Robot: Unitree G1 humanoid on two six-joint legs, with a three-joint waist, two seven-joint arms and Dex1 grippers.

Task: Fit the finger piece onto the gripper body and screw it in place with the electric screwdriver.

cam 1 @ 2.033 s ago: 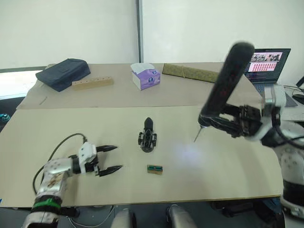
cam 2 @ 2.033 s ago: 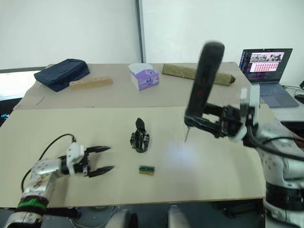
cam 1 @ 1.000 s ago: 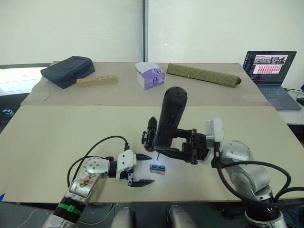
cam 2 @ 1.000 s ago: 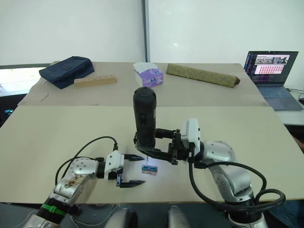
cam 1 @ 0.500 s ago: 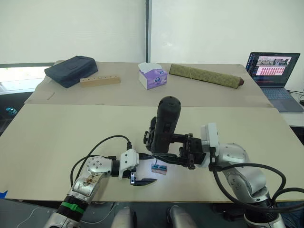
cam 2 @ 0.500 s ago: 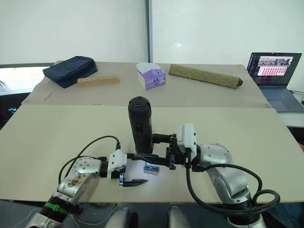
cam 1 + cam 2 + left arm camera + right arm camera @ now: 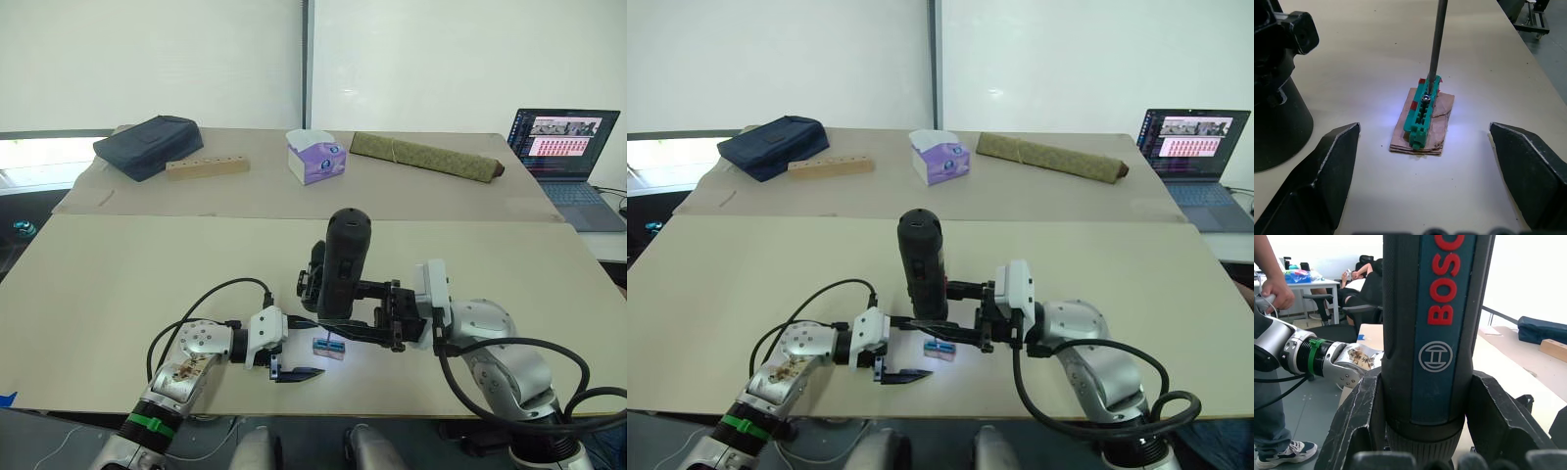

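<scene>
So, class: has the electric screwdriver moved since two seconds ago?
Yes. The electric screwdriver came in from the table's right side to its middle, bit now on the green-and-brown block, held by the right hand.

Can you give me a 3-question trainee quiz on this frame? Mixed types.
1. True or false: the right gripper holds the screwdriver upright.
2. The bit touches which? A) gripper body B) green block C) tissue box
3. Fill in: the left gripper is ____, one finger on each side of the green block.

Key: 1 true. 2 B; the tip meets a screw on the block's top. 3 open.
</scene>
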